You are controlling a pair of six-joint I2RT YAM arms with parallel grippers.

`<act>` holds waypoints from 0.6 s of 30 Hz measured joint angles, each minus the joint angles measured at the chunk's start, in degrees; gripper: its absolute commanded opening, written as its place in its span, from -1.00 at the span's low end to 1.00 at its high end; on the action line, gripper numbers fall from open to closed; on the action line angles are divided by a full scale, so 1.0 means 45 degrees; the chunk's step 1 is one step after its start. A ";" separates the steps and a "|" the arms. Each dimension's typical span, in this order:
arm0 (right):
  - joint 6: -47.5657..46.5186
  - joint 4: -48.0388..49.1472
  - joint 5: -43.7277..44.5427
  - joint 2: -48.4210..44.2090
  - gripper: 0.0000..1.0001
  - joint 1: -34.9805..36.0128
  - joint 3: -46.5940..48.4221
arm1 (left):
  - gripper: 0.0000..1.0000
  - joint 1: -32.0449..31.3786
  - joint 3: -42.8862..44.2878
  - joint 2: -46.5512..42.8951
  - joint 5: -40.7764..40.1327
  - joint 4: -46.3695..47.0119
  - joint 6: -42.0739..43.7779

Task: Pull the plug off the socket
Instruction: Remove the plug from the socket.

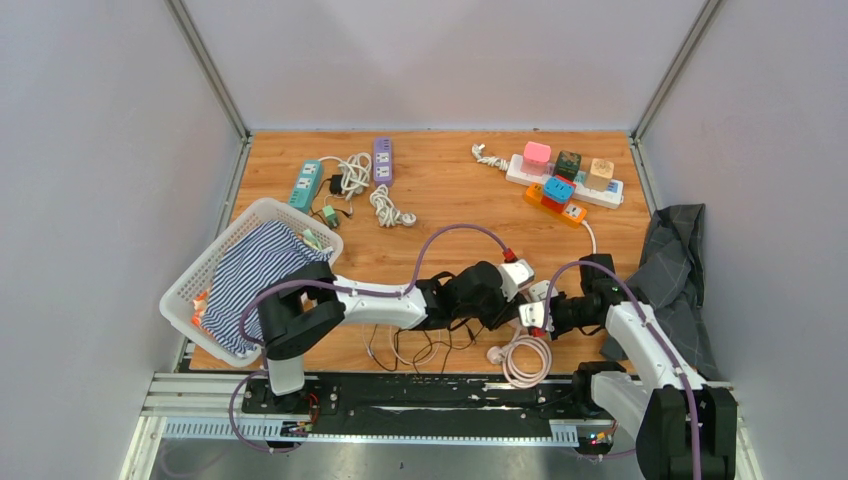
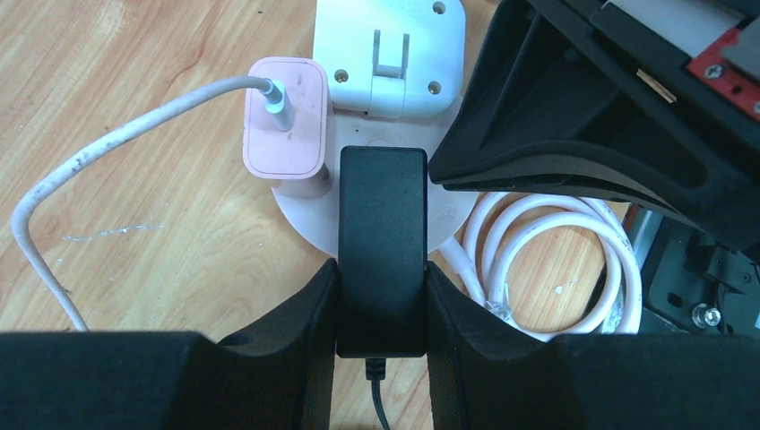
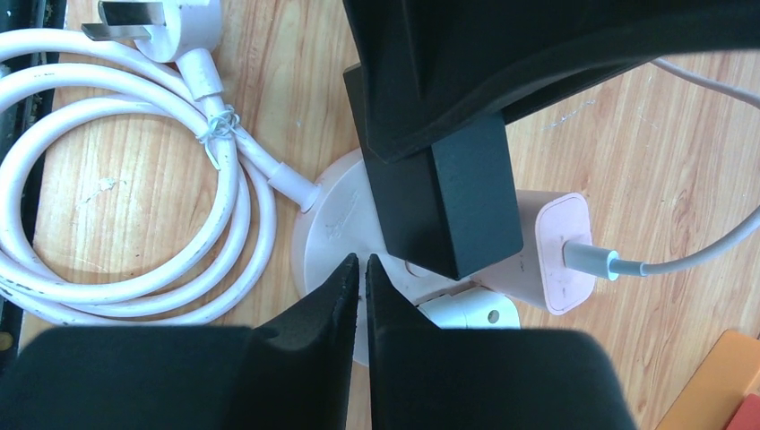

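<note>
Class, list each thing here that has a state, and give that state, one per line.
black plug: seated in round socket, clamped.
pink charger: plugged in, cable attached.
white cord: coiled, tied, unplugged.
left gripper: shut on black plug.
right gripper: shut, empty.

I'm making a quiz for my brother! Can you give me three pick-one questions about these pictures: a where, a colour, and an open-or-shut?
1. Where is the pink charger? A lying alone on the wood; B on the round white socket; C in a gripper.
2. What colour is the plug the left gripper holds? A black; B orange; C green.
3. The right gripper is: A wide open; B holding a cable; C shut.
Answers: B, it stands on the socket beside the plug; A, the clamped block is black; C, its tips nearly touch.
</note>
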 measured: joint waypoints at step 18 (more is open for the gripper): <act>0.0044 0.0005 -0.0053 0.0233 -0.80 0.0034 0.0053 | -1.00 0.0024 -0.0345 -0.0253 -0.0126 0.0131 -0.0311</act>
